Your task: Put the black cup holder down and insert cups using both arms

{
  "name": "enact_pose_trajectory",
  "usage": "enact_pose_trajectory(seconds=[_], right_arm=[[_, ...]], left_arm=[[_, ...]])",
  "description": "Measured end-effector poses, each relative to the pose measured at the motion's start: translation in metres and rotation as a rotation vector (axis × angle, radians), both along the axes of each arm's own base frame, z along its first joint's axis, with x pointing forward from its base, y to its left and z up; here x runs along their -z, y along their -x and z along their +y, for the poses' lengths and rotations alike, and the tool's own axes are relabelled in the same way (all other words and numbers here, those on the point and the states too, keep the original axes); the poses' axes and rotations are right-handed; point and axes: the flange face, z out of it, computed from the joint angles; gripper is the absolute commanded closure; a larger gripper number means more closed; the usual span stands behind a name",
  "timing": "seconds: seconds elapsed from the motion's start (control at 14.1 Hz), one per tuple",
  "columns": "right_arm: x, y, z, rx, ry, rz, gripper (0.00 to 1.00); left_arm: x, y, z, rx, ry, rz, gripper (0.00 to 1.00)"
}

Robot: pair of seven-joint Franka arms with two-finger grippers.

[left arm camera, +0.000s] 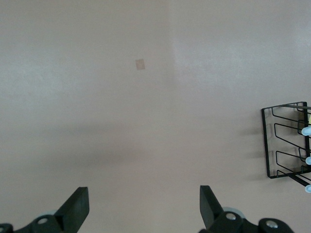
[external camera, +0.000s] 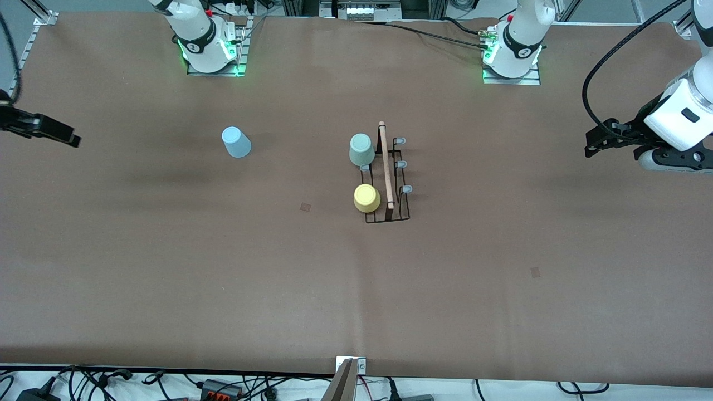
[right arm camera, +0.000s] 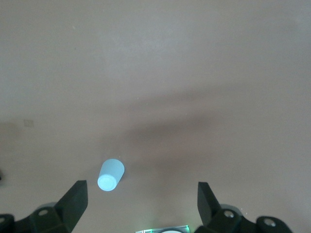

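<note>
The black cup holder (external camera: pixel 388 214) stands mid-table, its wooden rod handle (external camera: pixel 386 164) on top. A mint green cup (external camera: pixel 361 149) and a yellow cup (external camera: pixel 367 197) sit upside down on its prongs on the side toward the right arm's end. The light blue cup (external camera: pixel 236 142) stands alone on the table toward the right arm's end, also seen in the right wrist view (right arm camera: pixel 111 174). My right gripper (external camera: pixel 75 140) (right arm camera: pixel 141 199) hovers open and empty over that end. My left gripper (external camera: pixel 589 146) (left arm camera: pixel 144 204) hovers open and empty over the left arm's end; the holder's edge (left arm camera: pixel 286 141) shows in its view.
Three bare pale-tipped prongs (external camera: pixel 401 164) line the holder's side toward the left arm. Small tape marks (external camera: pixel 305 206) (external camera: pixel 535 272) lie on the brown table. Both arm bases (external camera: pixel 209 47) (external camera: pixel 515 53) stand along the table's edge farthest from the front camera. Cables run along the nearest edge.
</note>
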Motion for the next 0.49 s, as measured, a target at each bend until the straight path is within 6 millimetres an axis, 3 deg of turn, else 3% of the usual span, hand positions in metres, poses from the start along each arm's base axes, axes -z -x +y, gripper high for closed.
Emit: enact_pose_trajectory(seconds=[0.21, 0.49], right_arm=[[0.000, 0.008, 0.018, -0.031, 0.002, -0.032, 0.00], [-0.018, 0.019, 0.030, -0.067, 0.006, -0.081, 0.00]], left_arm=[[0.000, 0.000, 0.000, 0.000, 0.000, 0.000, 0.00], [0.000, 0.000, 0.000, 0.000, 0.000, 0.000, 0.00]])
